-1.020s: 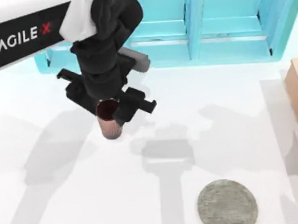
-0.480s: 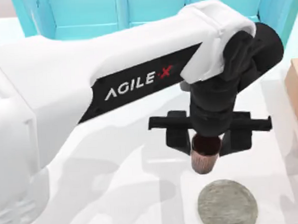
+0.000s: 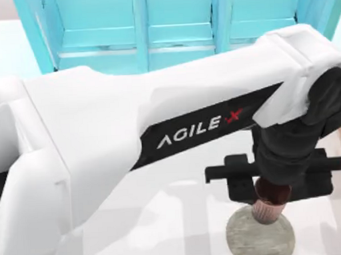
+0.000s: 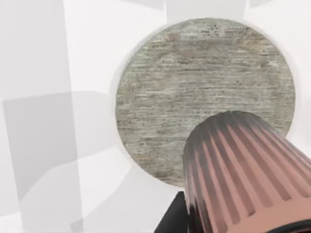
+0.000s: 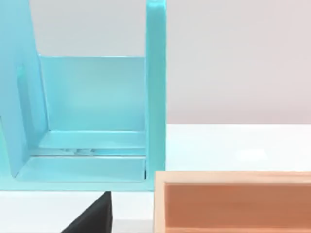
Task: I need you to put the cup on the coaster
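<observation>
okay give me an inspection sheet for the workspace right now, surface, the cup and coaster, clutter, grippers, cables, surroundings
Surface: white table, bare apart from shadows.
Cup: reddish-brown ribbed cup, upright in the left gripper, over the coaster's far edge; whether it touches cannot be told.
Coaster: grey speckled coaster flat on the table at the near right; the left wrist view shows it below the cup.
Clutter: nothing seen.
Grippers: left gripper shut on the cup, above the coaster. Right gripper: its dark tip shows in the right wrist view.
Cables: nothing seen.
Surroundings: turquoise rack along the far side; wooden box beside it.
</observation>
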Controlling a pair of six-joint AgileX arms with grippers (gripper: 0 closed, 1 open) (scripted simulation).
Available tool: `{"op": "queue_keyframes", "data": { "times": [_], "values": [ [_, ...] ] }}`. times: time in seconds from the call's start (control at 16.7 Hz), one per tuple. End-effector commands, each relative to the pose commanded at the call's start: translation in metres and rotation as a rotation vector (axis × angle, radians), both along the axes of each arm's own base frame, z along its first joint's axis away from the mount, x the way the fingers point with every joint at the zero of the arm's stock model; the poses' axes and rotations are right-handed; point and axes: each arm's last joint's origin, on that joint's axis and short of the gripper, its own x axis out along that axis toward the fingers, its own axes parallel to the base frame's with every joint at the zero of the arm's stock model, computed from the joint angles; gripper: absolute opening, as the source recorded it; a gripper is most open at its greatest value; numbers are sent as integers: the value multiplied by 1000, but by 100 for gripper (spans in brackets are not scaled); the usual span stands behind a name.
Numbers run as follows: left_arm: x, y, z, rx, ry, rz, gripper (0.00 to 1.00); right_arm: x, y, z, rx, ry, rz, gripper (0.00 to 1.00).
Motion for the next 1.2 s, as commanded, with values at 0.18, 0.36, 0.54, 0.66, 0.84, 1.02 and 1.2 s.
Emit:
{"op": "queue_keyframes", "data": {
  "times": [0.18,0.36,0.54,0.66,0.84,1.02,1.2],
  "values": [
    [0,0,0,0,0,0,0,0,0,0,0,0,0,100],
    [2,1,-4,0,0,1,0,0,0,0,0,0,0,100],
    [2,-1,-24,-1,0,-1,0,0,0,0,0,0,0,100],
    [2,-2,-39,-11,-1,-1,0,0,0,0,0,0,0,100],
    [1,-2,-61,-3,0,0,0,0,0,0,0,0,0,100],
    [1,-1,-65,0,0,0,0,0,0,0,0,0,0,100],
    [1,-1,-65,0,0,0,15,0,0,0,0,0,0,100]
  ]
}}
